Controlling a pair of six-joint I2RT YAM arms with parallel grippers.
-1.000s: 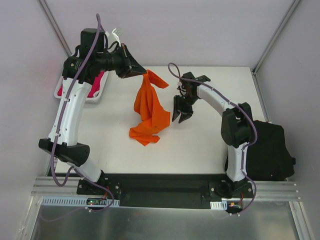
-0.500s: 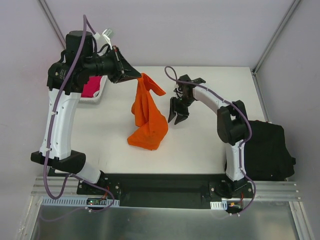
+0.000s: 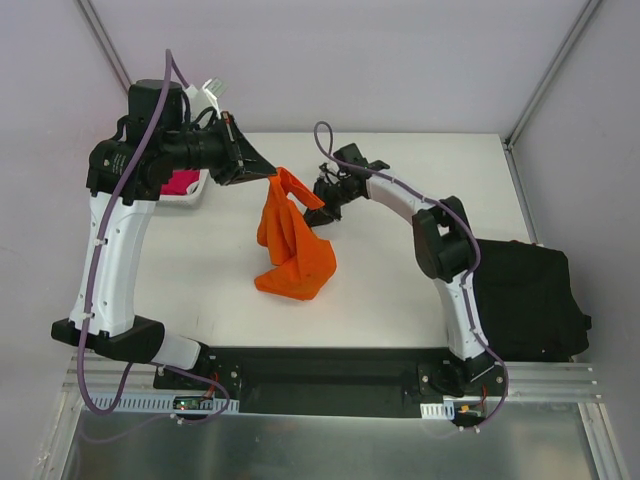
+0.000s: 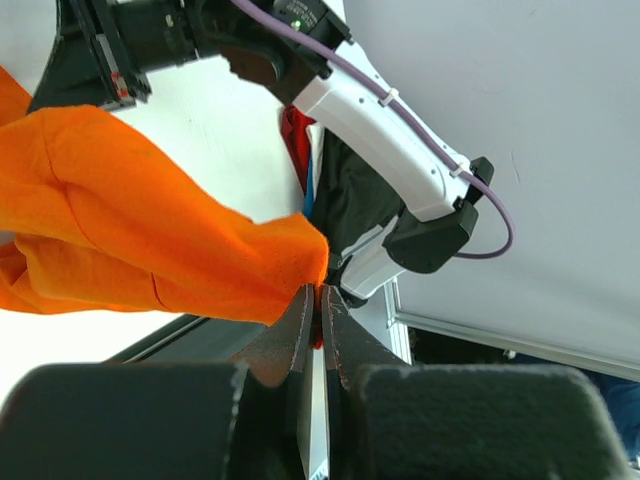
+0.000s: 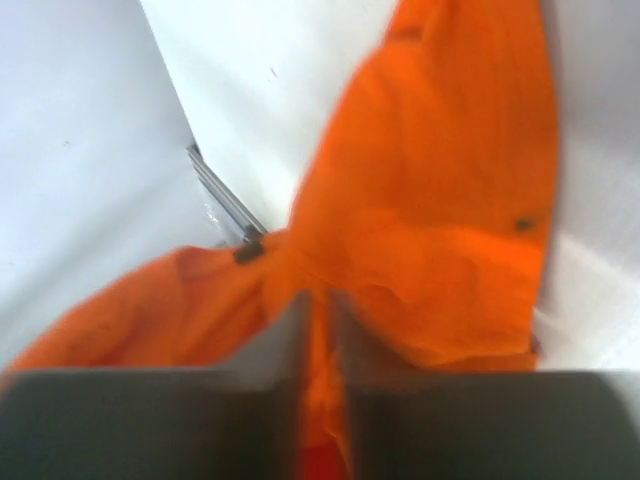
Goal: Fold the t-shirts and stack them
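Note:
The bright orange t-shirt hangs crumpled from my left gripper, its lower end resting on the table. The left gripper is shut on one edge of the shirt, and the pinch shows in the left wrist view. My right gripper is at the shirt's right side, far below its top, shut on a fold of orange cloth that sits between its jaws. Black t-shirts lie piled at the table's right edge. A magenta-pink t-shirt lies in the basket.
The white lattice basket stands at the table's far left, partly hidden by the left arm. The white table is walled at the back and both sides. The black pile with red trim shows behind the right arm in the left wrist view.
The right gripper moved left to the hanging shirt and closed on it. The left gripper shifted slightly left and down, still holding the shirt.

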